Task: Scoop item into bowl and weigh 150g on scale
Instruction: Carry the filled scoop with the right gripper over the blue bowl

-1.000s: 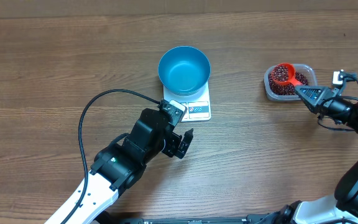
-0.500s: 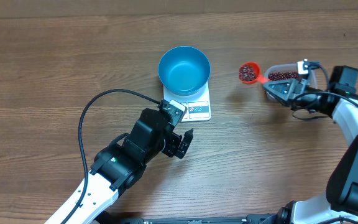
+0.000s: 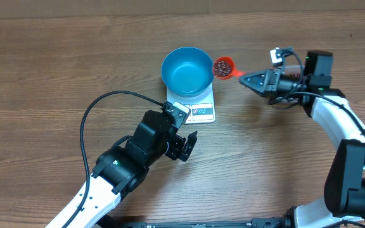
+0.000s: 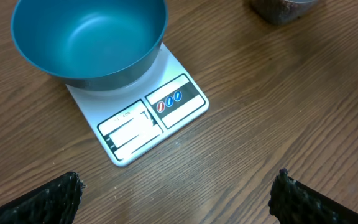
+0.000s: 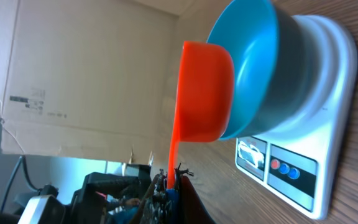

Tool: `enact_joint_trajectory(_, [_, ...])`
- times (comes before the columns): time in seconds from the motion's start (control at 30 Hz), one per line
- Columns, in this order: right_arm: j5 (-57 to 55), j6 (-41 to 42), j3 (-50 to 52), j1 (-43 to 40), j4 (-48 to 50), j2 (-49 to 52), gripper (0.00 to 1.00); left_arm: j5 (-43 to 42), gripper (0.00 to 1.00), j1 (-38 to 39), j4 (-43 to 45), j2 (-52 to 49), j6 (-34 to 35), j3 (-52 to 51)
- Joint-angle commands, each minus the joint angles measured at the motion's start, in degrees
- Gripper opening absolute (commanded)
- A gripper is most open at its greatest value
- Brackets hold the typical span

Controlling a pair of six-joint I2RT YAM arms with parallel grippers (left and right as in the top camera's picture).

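Right now the scoop (image 3: 223, 66) hangs just beside the right rim of the bowl (image 3: 187, 71), loaded with beans (image 3: 221, 66). The right end effector (image 3: 243, 78) is pressed together on the far end of its thin handle. The bowl sits on the scale (image 3: 201, 111) and, from the left wrist view, it is empty. The rest of the beans lie in the tub (image 4: 283, 7), which shows only at the top edge of that view. The left end effector (image 3: 185, 147) is spread wide and holds nothing, over the tabletop (image 3: 56, 63) near the front of the scale.

Several things could go wrong from here, as I judge it. The scoop is not yet over the bowl's opening, so tipping it at this point would drop beans down the outside wall onto the scale or the tabletop. From the right wrist view the cup overlaps the rim, and I cannot tell whether they touch. A bump there could push the bowl off centre or jolt beans out. The grip is far out on a slim handle, so the cup may twist between the fingers as it is turned. Pouring everything at once could also overshoot the target weight, and the display is too small to read here. If the left end effector sank onto the scale, the reading would be false.

Counted: one bowl, one scale, one scoop, one tub, two arms, and more beans than can be counted.
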State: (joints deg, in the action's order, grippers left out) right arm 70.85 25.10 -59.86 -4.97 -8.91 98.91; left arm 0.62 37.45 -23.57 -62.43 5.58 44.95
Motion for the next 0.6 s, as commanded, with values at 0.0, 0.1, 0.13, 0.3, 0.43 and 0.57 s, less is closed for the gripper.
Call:
enact_joint_trajectory(0.0, [-3.87, 4.59, -0.24, 3.08, 2.95, -0.22, 0.04, -0.68, 1.0, -0.31, 0.26, -0.02, -0.24, 1.42])
enact_joint_trajectory(0.1, [-6.95, 7.96, -0.24, 5.25, 5.99, -0.22, 0.04, -0.68, 1.0, -0.31, 0.26, -0.02, -0.26, 1.42])
enact_joint_trajectory(0.13, [-7.63, 8.41, -0.24, 5.99, 7.21, -0.22, 0.04, -0.68, 0.99, -0.31, 0.26, -0.02, -0.26, 1.42])
enact_joint_trajectory(0.3, [-11.26, 9.05, -0.24, 9.99, 12.09, -0.22, 0.04, -0.66, 0.99, -0.31, 0.28, -0.02, -0.26, 1.42])
enact_joint_trajectory(0.43, [-17.25, 7.63, -0.24, 12.87, 13.16, -0.22, 0.04, -0.68, 1.0, -0.31, 0.26, -0.02, -0.26, 1.42])
enact_joint_trajectory(0.57, [-19.56, 1.95, -0.24, 14.88, 14.8, -0.22, 0.04, -0.68, 1.0, -0.31, 0.26, -0.02, -0.26, 1.42])
